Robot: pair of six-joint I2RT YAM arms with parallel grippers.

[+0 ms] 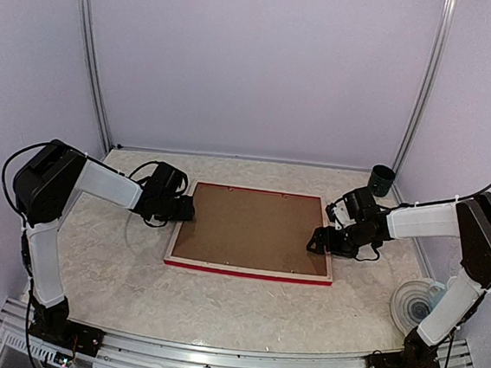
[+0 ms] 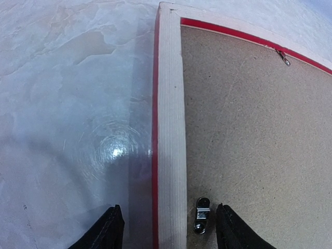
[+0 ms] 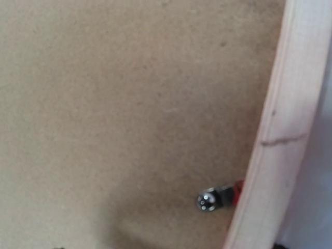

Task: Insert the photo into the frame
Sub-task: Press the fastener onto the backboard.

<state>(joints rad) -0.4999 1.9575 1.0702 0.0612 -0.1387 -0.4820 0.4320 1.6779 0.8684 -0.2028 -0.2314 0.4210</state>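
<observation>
The frame (image 1: pixel 246 272) lies face down mid-table, its red edge and pale back showing, with a brown hardboard panel (image 1: pixel 250 224) set inside it. The photo is hidden in every view. My left gripper (image 1: pixel 186 209) is at the frame's left side. It is open, its black fingers straddling the pale rail (image 2: pixel 170 129) and a small metal clip (image 2: pixel 201 215) without touching either. My right gripper (image 1: pixel 320 242) hovers over the frame's right rail (image 3: pixel 280 129), low over the panel near another clip (image 3: pixel 213 198). Its fingers barely show at the wrist view's bottom corners, wide apart, nothing gripped.
A dark cup (image 1: pixel 382 180) stands at the back right corner. A clear round object (image 1: pixel 416 305) lies near the right arm's base. A small metal hanger (image 2: pixel 284 57) sits at the panel's far edge. Walls enclose the table on three sides.
</observation>
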